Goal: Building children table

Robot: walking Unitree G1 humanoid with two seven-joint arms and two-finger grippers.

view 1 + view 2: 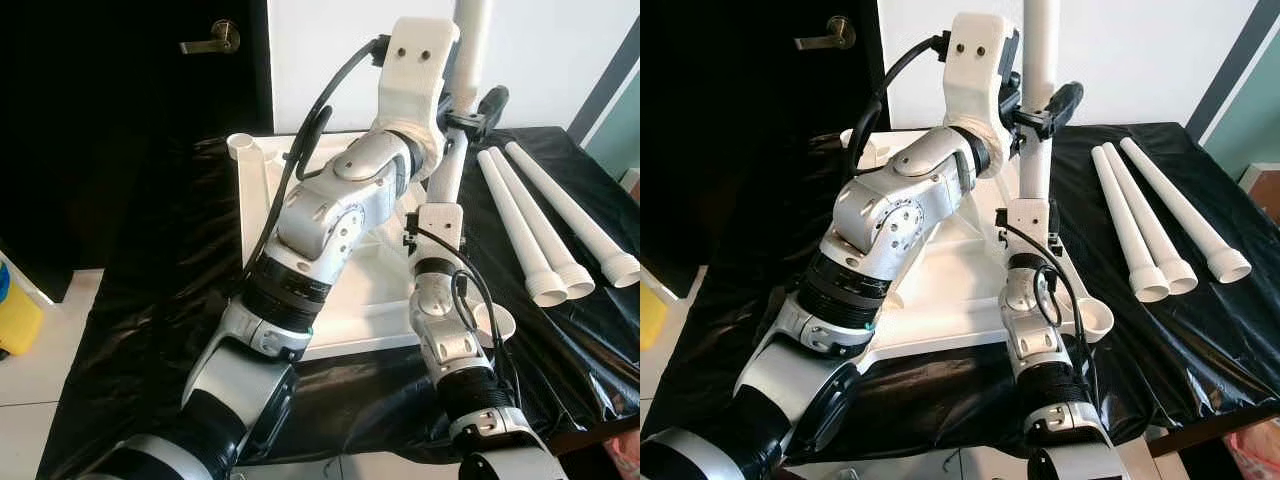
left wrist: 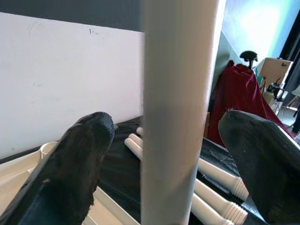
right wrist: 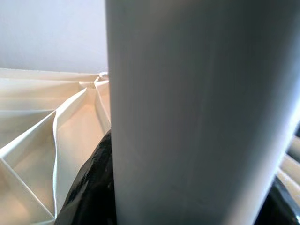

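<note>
While the leg [image 1: 1038, 60] is held upright above the upturned table [image 1: 940, 300] | left hand [image 1: 468, 118] wide around it, right hand [image 1: 432, 215] gripping low | judgement: keep it vertical, twist into socket.

1. White table leg [image 1: 1038, 60], upright.
2. White table panel [image 1: 940, 300], ribbed.
3. Three white loose legs [image 1: 545, 225].
4. Glossy black sheet [image 1: 170, 300].
5. Dark red cloth [image 2: 239, 101].
6. Black door [image 1: 120, 130], brass handle [image 1: 212, 40].
</note>
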